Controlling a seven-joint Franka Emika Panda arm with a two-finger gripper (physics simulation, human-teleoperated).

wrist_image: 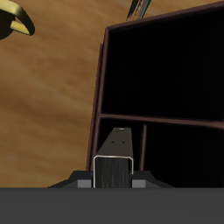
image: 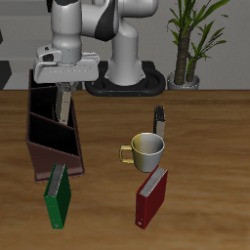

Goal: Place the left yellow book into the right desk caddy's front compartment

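Observation:
My gripper [image: 63, 88] is shut on the left yellow book [image: 64, 105], a thin greyish-tan book that hangs upright from the fingers. It is above the right desk caddy [image: 39, 146], a long dark reddish-brown box with slanted partitions. In the wrist view the book [wrist_image: 115, 157] runs down from the gripper [wrist_image: 114, 182] and points into a section of the caddy [wrist_image: 101, 79] just behind a partition. A larger open compartment lies beyond that partition, toward the table's front edge. I cannot tell whether the book's lower end touches the caddy.
A green book [image: 59, 193] stands upright just in front of the caddy. A mug [image: 147, 148] stands mid-table with a dark upright book [image: 160, 121] behind it and a red book [image: 151, 193] in front. A potted plant [image: 186, 44] stands at the back.

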